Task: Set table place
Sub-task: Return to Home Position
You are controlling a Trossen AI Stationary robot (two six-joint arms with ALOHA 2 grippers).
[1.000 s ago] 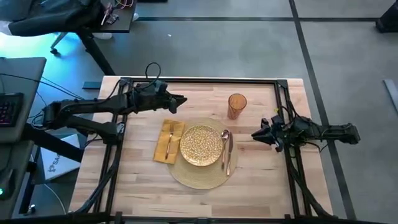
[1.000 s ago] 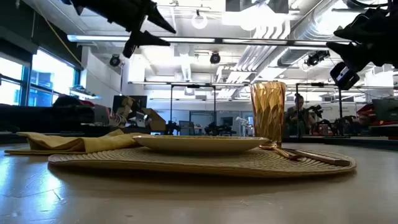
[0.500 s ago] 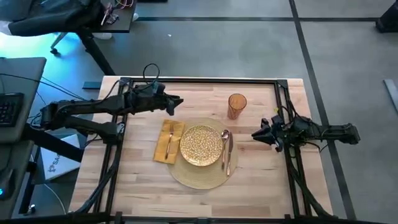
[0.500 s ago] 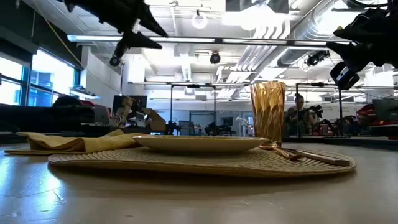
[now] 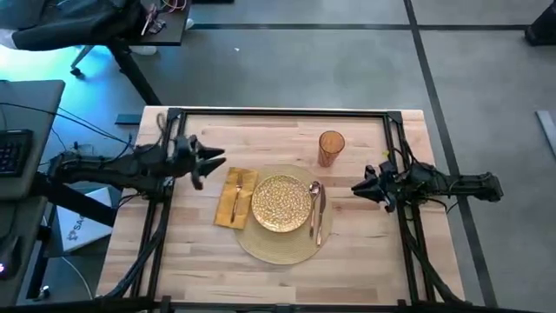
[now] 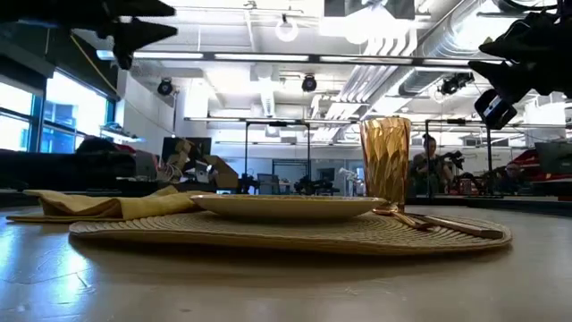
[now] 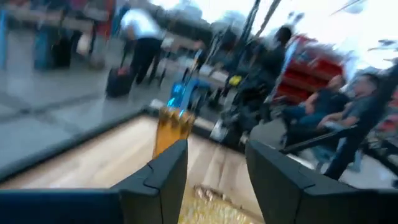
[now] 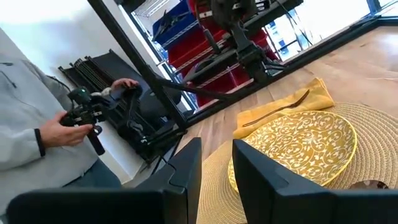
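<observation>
There is one counter (image 5: 365,261), and on it one round placemat (image 5: 278,248). One gold plate (image 5: 281,203) lies on the placemat, with one yellow napkin (image 5: 228,209) to its left. There are three pieces of cutlery: one fork (image 5: 236,196) on the napkin, and one spoon (image 5: 314,189) and one knife (image 5: 320,222) right of the plate. One amber glass (image 5: 330,148) stands at the far right. There are two robot hands, the left hand (image 5: 215,165) and the right hand (image 5: 354,187). One person (image 8: 25,112) in a grey sleeve is beyond the counter.

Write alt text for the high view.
Place setting on the table: plate on a round placemat, napkin with fork left, cutlery right, glass just off the mat. Left end effector and right end effector hover either side, empty.
</observation>
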